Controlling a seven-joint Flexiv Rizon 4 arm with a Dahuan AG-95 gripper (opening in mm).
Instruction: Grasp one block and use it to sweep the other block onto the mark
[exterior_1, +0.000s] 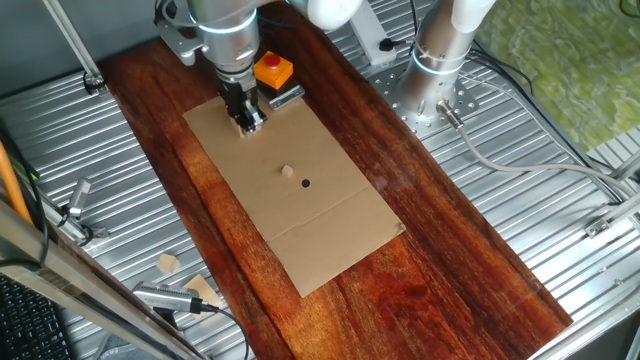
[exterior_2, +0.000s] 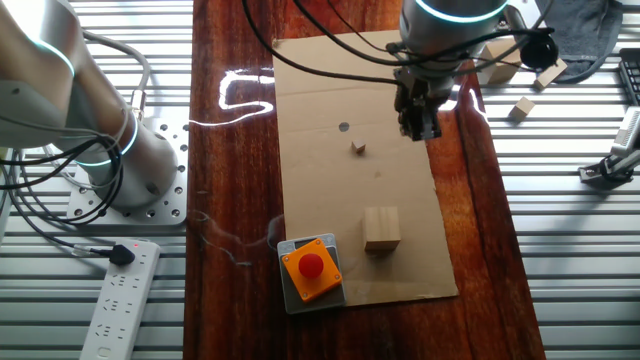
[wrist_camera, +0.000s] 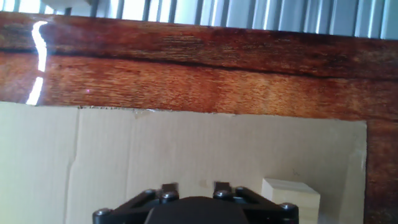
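Note:
The larger pale cube (exterior_2: 381, 228) stands on the cardboard sheet (exterior_2: 320, 80) beside the orange button box (exterior_2: 311, 268). It also shows at the bottom right of the hand view (wrist_camera: 291, 198). In the one fixed view my arm hides it. The tiny block (exterior_1: 286, 171) (exterior_2: 358, 148) lies mid-sheet, a short way from the black dot (exterior_1: 305, 183) (exterior_2: 344, 127). My gripper (exterior_1: 248, 122) (exterior_2: 418, 126) hangs over the sheet, apart from both blocks. Its fingertips (wrist_camera: 169, 188) stand apart with nothing between them.
The sheet (exterior_1: 330, 230) lies on a dark wooden board (exterior_1: 420, 250). The orange box (exterior_1: 273, 70) sits at the sheet's far end. The arm's base (exterior_1: 440, 80) stands beside the board. Pale wood scraps (exterior_1: 168, 262) (exterior_2: 520, 108) lie on the metal table.

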